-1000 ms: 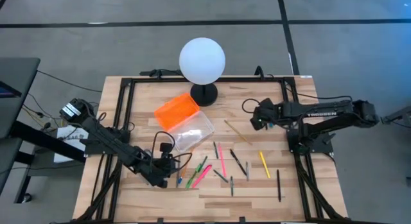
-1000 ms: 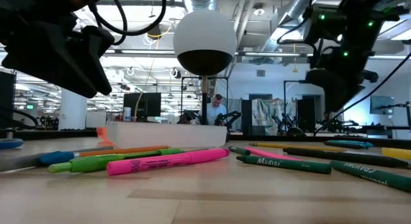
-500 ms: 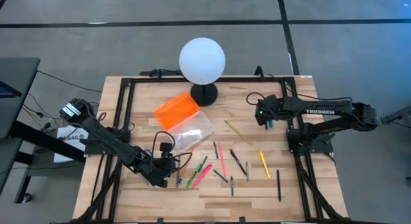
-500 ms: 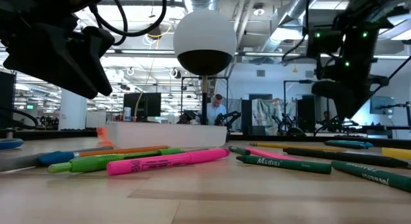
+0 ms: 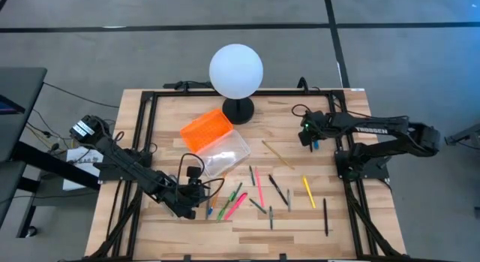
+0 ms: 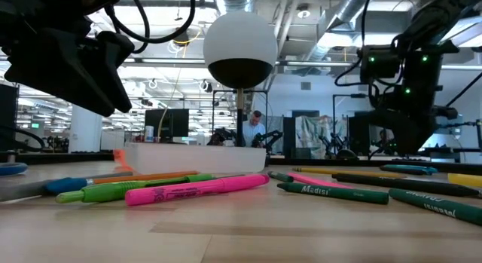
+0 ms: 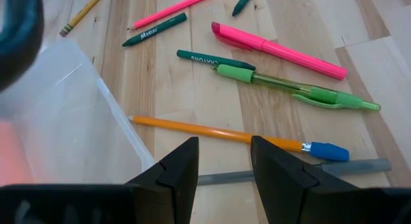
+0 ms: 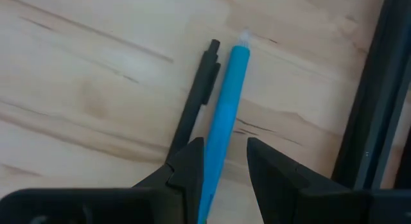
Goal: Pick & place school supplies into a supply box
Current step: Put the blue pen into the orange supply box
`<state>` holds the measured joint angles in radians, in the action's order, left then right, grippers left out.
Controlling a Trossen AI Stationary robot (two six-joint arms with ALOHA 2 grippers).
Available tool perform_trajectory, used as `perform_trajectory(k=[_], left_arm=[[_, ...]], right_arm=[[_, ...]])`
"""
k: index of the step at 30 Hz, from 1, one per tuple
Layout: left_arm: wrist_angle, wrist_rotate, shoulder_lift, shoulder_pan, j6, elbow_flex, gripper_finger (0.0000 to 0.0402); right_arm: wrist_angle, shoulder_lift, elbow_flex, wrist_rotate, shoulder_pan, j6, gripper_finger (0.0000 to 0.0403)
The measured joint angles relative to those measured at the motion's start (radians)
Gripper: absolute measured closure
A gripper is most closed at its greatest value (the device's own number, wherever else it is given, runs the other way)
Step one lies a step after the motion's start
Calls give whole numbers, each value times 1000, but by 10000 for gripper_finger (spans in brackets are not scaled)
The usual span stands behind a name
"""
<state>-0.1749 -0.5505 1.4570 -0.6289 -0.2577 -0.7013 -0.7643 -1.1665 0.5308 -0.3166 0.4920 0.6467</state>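
Orange ribbed lid [image 5: 205,129] of the supply box [image 5: 217,146] lying flipped open just front-left of the white globe lamp [image 5: 236,70], touching the clear plastic body [image 5: 225,155], which sits further toward the front edge. Wooden table [image 5: 300,224] under everything.

Left gripper [image 5: 201,197] parked well front-left of the lamp, just past the front corner of the clear body. Fingers [image 7: 176,169] apart, nothing between them. Orange pencil with blue cap [image 7: 237,136] and a grey pen [image 7: 334,167] on the wood right ahead of the fingertips; green pen [image 7: 295,90], pink marker [image 7: 276,49], dark green crayon [image 7: 215,59] a bit further out. Corner of the clear body visible beside the left finger in the left wrist view.

Right gripper [image 5: 310,132] well to the right of the lamp, near the table's right rail, hovering low over a blue pen [image 8: 226,115] and a black pen [image 8: 196,102] lying side by side, not quite touching. Fingers [image 8: 189,166] apart, blue pen running in between the tips, not clamped.

Remaining supplies scattered front-right of the lamp: yellow pencil [image 5: 277,154], pink pen [image 5: 259,185], yellow marker [image 5: 307,191], black pen near the rail [image 5: 325,215]. Low view: pink highlighter [image 6: 196,190] and green marker [image 6: 143,189] up front, lamp behind.
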Motion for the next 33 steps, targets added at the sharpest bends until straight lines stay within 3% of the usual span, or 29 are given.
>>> perform_trajectory(k=[14, 21, 33], left_arm=[[-13, 0, 0, 0, -16, 0, 265], [-46, -6, 0, 0, -46, 0, 265], [-53, -13, 0, 0, -53, 0, 265]], right_arm=[[62, -195, 3, 16, 24, -25, 290], [59, -234, 6, 26, 40, -30, 291], [66, -234, 6, 50, 38, -45, 375]])
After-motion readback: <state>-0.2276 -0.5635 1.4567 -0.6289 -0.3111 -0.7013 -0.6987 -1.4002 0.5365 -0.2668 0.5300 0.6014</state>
